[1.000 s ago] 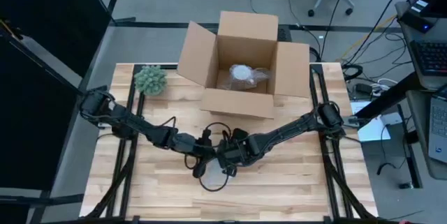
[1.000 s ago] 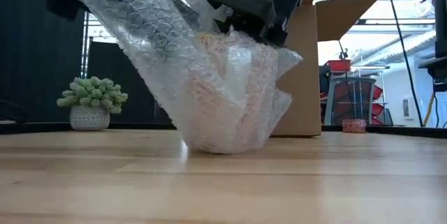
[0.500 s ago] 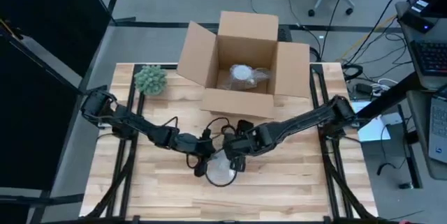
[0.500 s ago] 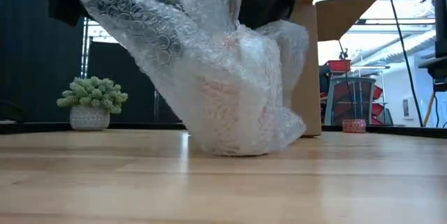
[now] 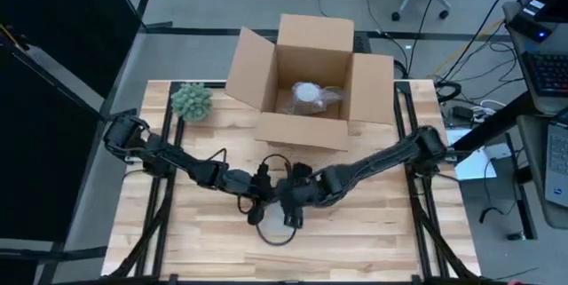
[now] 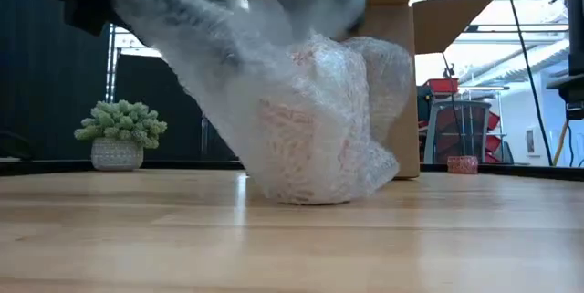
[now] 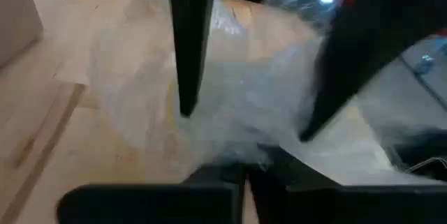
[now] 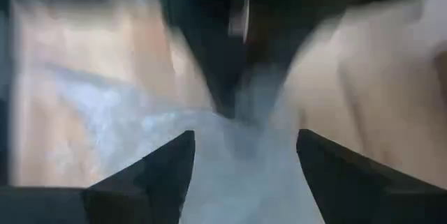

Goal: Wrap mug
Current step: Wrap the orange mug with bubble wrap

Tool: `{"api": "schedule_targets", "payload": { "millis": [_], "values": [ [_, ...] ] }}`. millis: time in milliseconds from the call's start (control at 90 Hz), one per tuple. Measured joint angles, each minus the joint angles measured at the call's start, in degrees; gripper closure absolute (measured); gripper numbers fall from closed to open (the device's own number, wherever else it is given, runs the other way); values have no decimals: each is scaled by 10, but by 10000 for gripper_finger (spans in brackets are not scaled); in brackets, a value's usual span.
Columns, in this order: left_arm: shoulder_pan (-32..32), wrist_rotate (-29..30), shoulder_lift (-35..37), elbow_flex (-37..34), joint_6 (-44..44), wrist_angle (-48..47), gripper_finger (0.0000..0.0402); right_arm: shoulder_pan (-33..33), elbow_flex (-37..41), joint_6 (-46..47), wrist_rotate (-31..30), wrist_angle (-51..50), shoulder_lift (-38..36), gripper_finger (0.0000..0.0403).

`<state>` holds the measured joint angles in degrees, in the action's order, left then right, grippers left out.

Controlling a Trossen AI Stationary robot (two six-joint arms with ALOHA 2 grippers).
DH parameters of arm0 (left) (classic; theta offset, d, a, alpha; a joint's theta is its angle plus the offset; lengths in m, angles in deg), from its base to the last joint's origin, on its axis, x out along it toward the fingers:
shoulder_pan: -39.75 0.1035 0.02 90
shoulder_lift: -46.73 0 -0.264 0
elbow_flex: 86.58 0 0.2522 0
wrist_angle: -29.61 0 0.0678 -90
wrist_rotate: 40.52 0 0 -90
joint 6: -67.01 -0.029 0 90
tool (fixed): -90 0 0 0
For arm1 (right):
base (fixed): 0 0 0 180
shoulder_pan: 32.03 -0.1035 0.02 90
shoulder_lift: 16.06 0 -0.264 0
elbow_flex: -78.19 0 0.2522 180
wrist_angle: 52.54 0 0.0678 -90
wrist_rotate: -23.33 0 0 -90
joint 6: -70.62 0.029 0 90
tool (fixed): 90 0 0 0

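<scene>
— What sat at the far left of the counter (image 5: 355,232)?

— A small potted plant (image 5: 191,101) stood near the back left corner, well apart from the left tool (image 5: 260,198) and behind it. The low view showed the same plant (image 6: 119,133) in its pale pot.

— And the left tool itself?

— The left arm reached in over the counter's middle, and its tool sat beside the bubble wrap (image 6: 301,120). In the left wrist view its two dark fingers (image 7: 192,39) stood apart with wrap (image 7: 237,105) lying between and beyond them. Whether they gripped the sheet could not be told.

— Where was the mug?

— Under the tools, at the counter's middle. In the low view the mug (image 6: 306,142) showed only as a pinkish shape through the wrap, standing on the counter (image 6: 292,238). The wrap bunched up above it toward the tools, blurred at the top.

— The right tool?

— The right tool (image 5: 294,203) sat just beside the left tool, nearly touching it, above the bundle. Its wrist view was blurred: two dark fingers (image 8: 160,175) stood apart with pale wrap (image 8: 237,147) between them; a hold could not be confirmed.

— Anything behind them?

— An open cardboard box (image 5: 306,81) stood behind both tools, flaps spread, with a wrapped item (image 5: 308,95) inside. Farther right, off the counter, a desk (image 5: 541,63) with a keyboard showed.
</scene>
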<state>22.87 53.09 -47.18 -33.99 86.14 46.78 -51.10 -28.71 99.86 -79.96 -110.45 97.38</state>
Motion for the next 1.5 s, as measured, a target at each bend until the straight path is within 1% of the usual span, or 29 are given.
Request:
{"api": "schedule_targets", "payload": {
  "millis": [111, 244, 400, 478, 578, 744, 844, 967, 1233, 1344, 1500],
  "values": [
    [0, 0, 0, 0, 0, 1, 401, -1, -5, 15, -11, -25, 32, 165],
    [0, -1, 0, 0, 0, 7, 402, -1, -6, 12, -11, -12, 58, 165],
    [-4, -4, 29, 3, 0, -9, 402, 0, -4, 3, -16, 9, 62, 166],
    [-5, -4, 50, 12, 0, 2, 402, 0, -3, 3, -25, 14, 60, 166],
    [-5, -6, 66, 15, -19, 2, 402, 0, -2, 2, -29, 20, 59, 166],
    [-1, -4, 48, 20, -43, -4, 402, 1, -1, -4, -29, 27, 59, 166],
    [5, -4, 10, 20, -40, -19, 402, 1, -1, -5, -30, 27, 59, 166],
    [5, -3, -19, 22, -32, -6, 402, 1, -1, -10, -29, 27, 59, 166],
    [11, -7, -30, 23, -31, -8, 402, -1, -30, -27, -27, -7, 37, 165],
    [11, -7, -30, 23, -31, -9, 402, -2, -47, -45, -28, -26, 8, 164],
    [11, -7, -31, 22, -31, -8, 402, -3, -55, -47, -29, -60, -39, 164]
  ]
}}
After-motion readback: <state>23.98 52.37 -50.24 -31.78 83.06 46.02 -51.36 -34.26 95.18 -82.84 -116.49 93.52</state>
